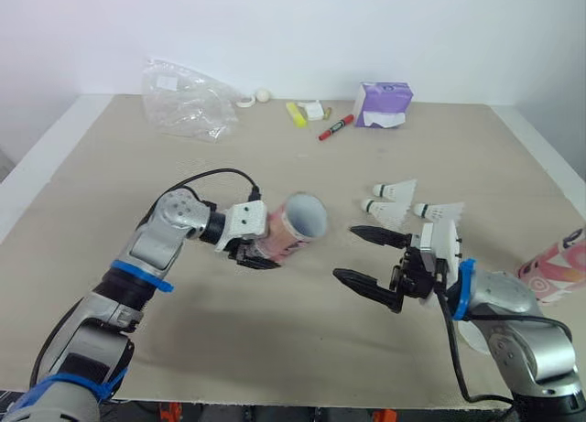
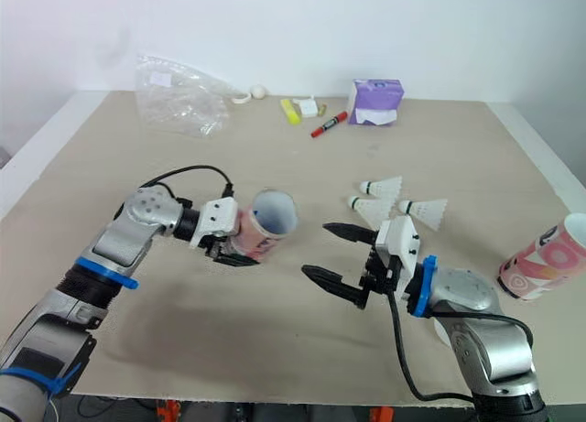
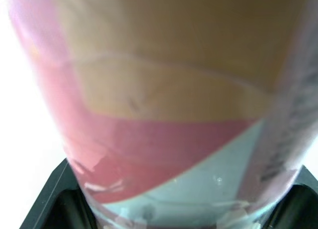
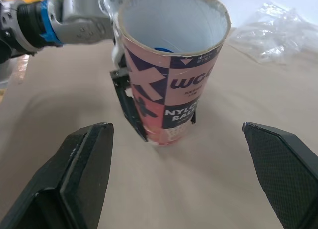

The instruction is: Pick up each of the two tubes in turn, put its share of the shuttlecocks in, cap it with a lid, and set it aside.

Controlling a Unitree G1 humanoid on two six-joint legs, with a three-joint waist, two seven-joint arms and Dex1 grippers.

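**Tube in left grip, mouth presented; right gripper empty**

Finding 1. My left gripper (image 1: 263, 248) is clamped across the lower body of the shuttlecock tube (image 1: 298, 225). One black finger lies along each side of the printed wall. The tube is tilted, and its open mouth points towards my right gripper (image 1: 346, 254).

Finding 2. The right fingers (image 4: 82, 172) stand wide apart with nothing between them. The tube mouth is centred ahead of the gap, near but not touching.

Finding 3. Three shuttlecocks (image 1: 386, 211) lie on the table (image 1: 275, 156), just beyond the right gripper's far finger. The second tube (image 1: 558, 271) rests well behind that gripper, past its wrist.

Assessment. I judge the tube light and stiff along its length. Its wall is thin enough to dent under a hard squeeze, and its glossy print may slip. The present hold, low on the body, keeps the mouth clear and looks sound. The shuttlecocks weigh almost nothing and their skirts crush easily. I would pinch each one at the rounded base, never across the skirt.
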